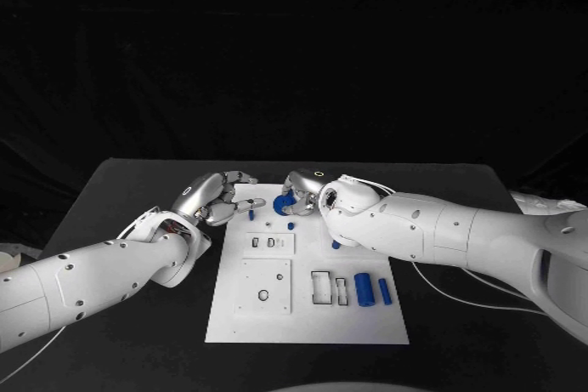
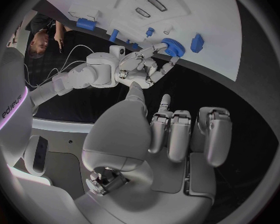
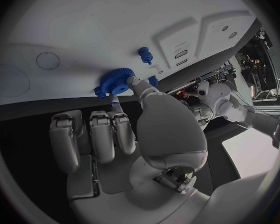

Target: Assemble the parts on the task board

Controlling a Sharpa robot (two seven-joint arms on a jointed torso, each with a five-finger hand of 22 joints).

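Note:
The white task board [image 1: 307, 320] lies in the middle of the table. At its far end my right hand [image 1: 304, 191] pinches a blue gear [image 1: 283, 206] between thumb and a finger, low over the board. The left wrist view shows that right hand [image 2: 142, 67] on the gear [image 2: 173, 46], and the right wrist view shows my thumb on the gear [image 3: 117, 81]. My left hand [image 1: 221, 198] hovers at the board's far left edge with fingers curled in on nothing [image 2: 177, 134]. A small blue peg [image 1: 252, 213] stands between the two hands.
Two blue cylinders [image 1: 363, 287] [image 1: 385, 292] lie on the board's near right beside slotted recesses [image 1: 319, 287]. Smaller blue pieces [image 1: 291, 225] [image 1: 337, 244] sit mid-board. A raised plate with holes [image 1: 266, 286] takes the near left. Black table surrounds the board.

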